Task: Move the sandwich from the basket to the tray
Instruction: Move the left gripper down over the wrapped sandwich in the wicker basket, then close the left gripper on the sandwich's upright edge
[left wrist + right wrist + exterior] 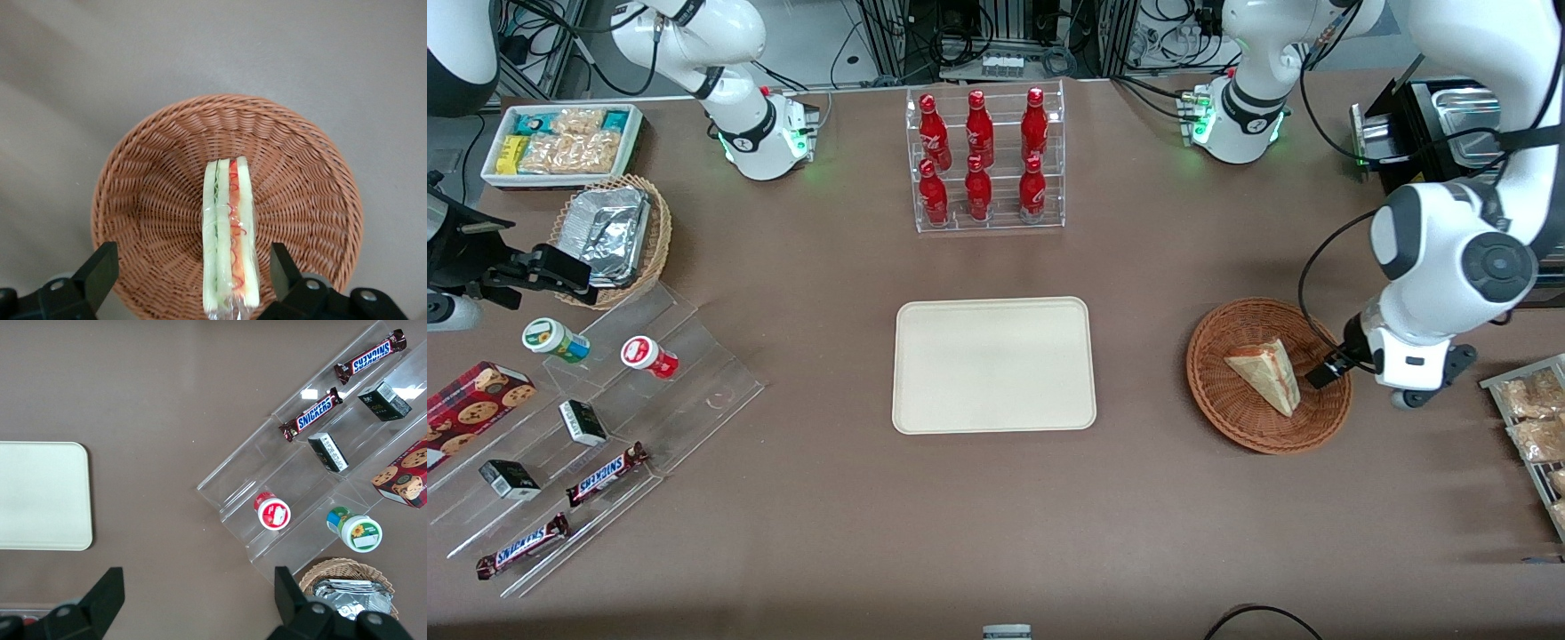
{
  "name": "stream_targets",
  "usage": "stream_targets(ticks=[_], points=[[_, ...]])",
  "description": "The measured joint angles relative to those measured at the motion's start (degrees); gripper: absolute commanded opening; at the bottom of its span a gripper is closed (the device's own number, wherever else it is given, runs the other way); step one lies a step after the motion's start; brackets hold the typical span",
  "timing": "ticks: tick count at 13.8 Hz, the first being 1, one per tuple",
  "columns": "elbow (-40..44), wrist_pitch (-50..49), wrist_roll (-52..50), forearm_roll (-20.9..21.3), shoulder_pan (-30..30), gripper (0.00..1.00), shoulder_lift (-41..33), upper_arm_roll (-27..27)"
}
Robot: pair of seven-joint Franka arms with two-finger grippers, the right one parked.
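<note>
The sandwich, a single wedge wrapped in clear film, lies inside the one reddish-brown basket, standing on its long edge so its red, white and green layers face up toward the wrist camera. The basket sits on the brown table toward the working arm's end, well apart from the one cream tray, which lies flat near the middle of the table with nothing on it.

The gripper hangs over the basket's rim, just beside the sandwich. In the wrist view the gripper is spread wide, its two fingers standing apart on either side of the sandwich without touching it, above the basket.

Farther from the front camera than the tray stands a clear rack holding six red bottles, three in each of two rows. Toward the parked arm's end, a clear stepped stand carries two Snickers bars, two small dark boxes and two lidded tubs, one red and one green. Beside it lies one cookie box. A tan wicker basket with foil containers and a white bin of snack packets sit farther from the camera
</note>
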Motion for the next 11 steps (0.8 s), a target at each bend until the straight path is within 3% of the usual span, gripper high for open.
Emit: stream_targets(ticks=[3, 11], points=[[-5.7, 7.5, -3.8, 0.0, -0.9, 1.0, -0.1, -0.2], [-8.7, 10.9, -7.1, 0.0, -4.3, 1.0, 1.1, -0.3]])
